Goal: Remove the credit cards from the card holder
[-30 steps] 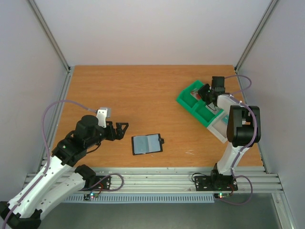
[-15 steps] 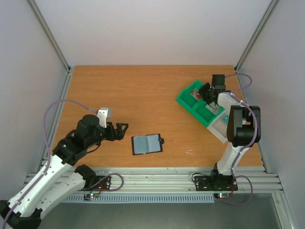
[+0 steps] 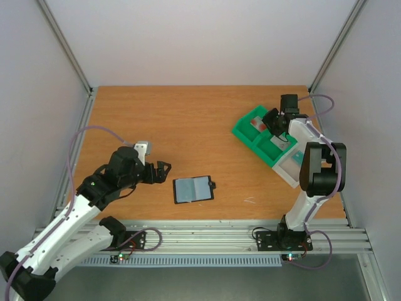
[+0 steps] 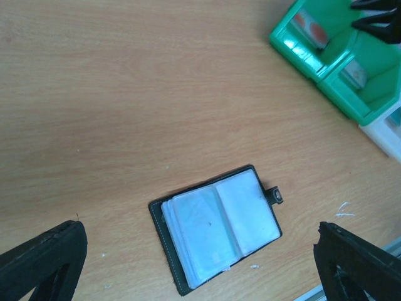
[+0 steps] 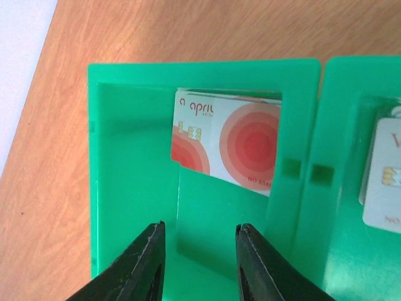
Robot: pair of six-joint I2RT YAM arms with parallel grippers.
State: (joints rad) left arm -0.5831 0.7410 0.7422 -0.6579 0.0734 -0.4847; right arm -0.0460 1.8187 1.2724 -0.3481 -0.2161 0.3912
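Observation:
The card holder lies open on the table, black outside with pale blue sleeves; no card shows in them. In the left wrist view the card holder is below my left gripper, which hangs wide open above it. From above, the left gripper sits just left of the holder. A pale credit card with red rings leans in the end compartment of the green tray. My right gripper is open and empty above that compartment. A second pale card lies in the neighbouring compartment.
The green tray stands at the right of the table, with my right gripper over it. A pale tray adjoins its near end. Metal frame rails run along the table's left, right and front edges.
The left arm has shifted a little right, toward the card holder. The right gripper has edged slightly back over the green tray. The holder has not moved.

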